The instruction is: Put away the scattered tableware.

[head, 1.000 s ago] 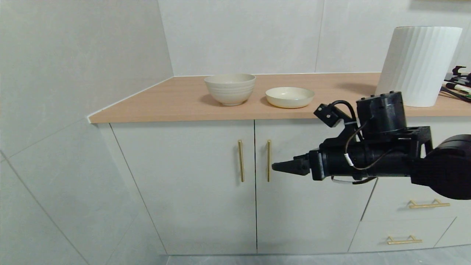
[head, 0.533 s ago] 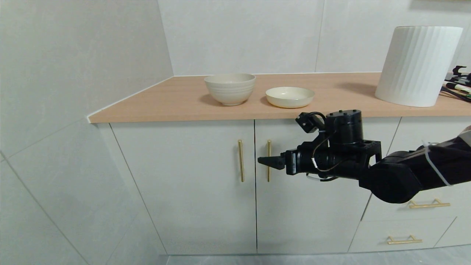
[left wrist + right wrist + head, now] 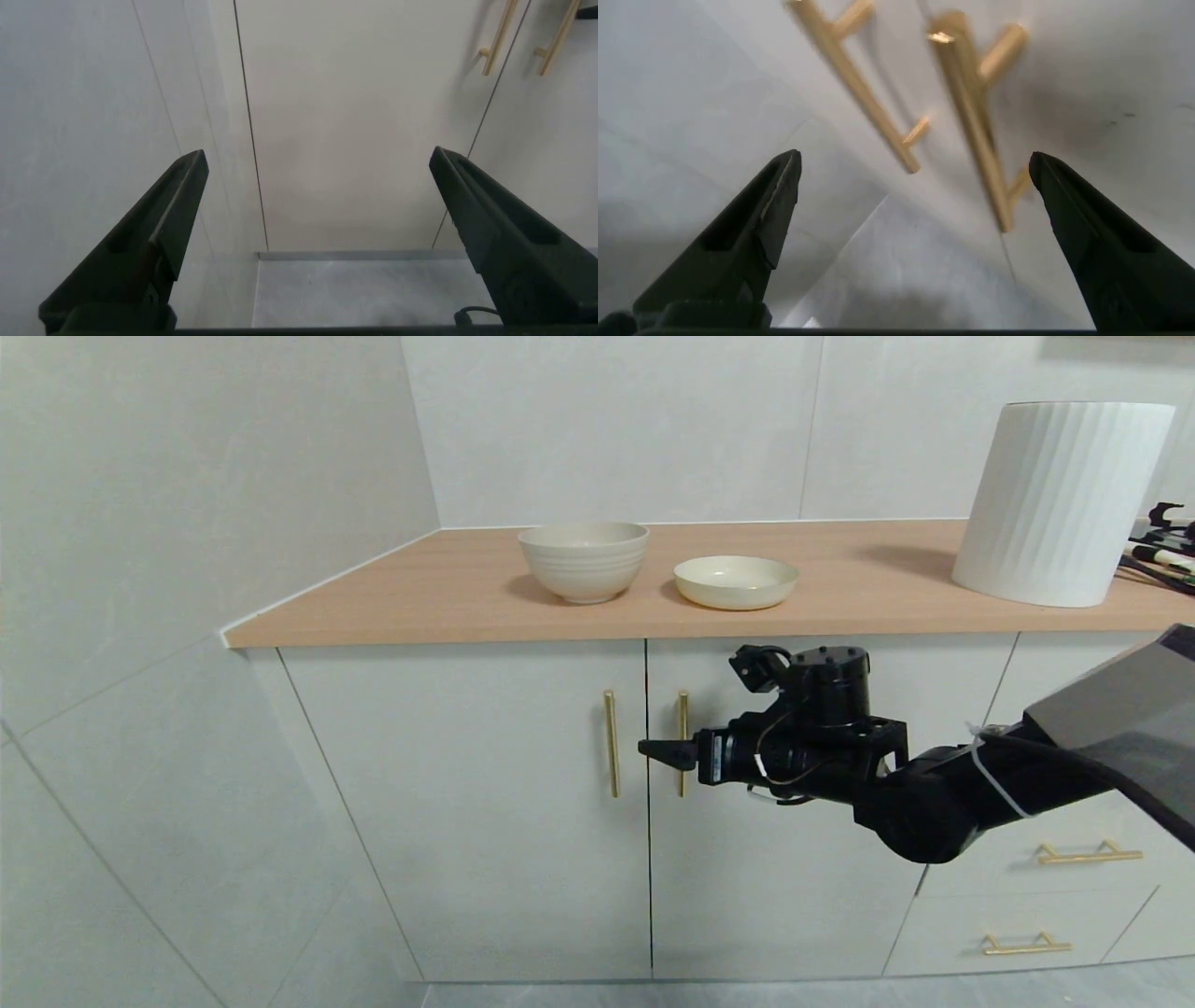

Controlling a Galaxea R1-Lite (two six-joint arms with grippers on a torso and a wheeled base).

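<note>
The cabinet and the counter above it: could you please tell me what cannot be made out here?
Cabinet contents: head view, shut doors hide them.
Bowl inside: head view, its near wall hides most.
Dark items beside the white container: head view, cut off by the edge.
Whether the right tool touches the door handle: head view, they overlap; right wrist view, blurred.

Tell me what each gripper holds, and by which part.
Nothing is held. The right gripper is open in front of the door handles, not closed on either; the left gripper is open and empty.
</note>
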